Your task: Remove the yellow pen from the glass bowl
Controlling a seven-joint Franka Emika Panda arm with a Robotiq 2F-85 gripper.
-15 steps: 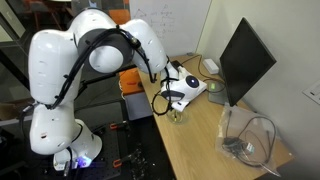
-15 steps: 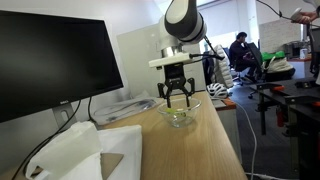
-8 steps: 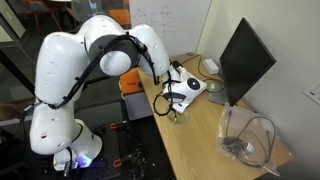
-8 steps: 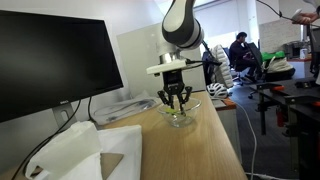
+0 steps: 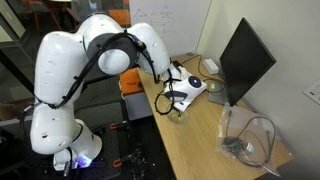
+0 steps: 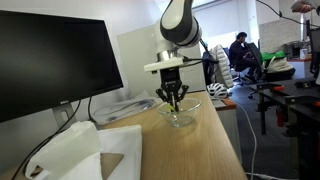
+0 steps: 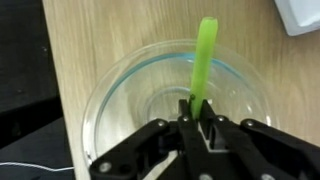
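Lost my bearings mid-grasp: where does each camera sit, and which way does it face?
Exterior view: high up, looking down on the desk; whole arm and gripper show.
Exterior view: desk level, facing the gripper; only wrist and gripper show.
Wrist view: looks down into the glass bowl; gripper pinches the yellow pen.
All share the bowl.

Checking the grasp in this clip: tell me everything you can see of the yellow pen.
The yellow pen is a thin, straight, yellow-green stick, plastic by its look, with a rounded far end. In the wrist view it runs from the pincer, which is shut on its near end, across the glass bowl and crosses the rim in the picture. Whether it touches the glass cannot be told.
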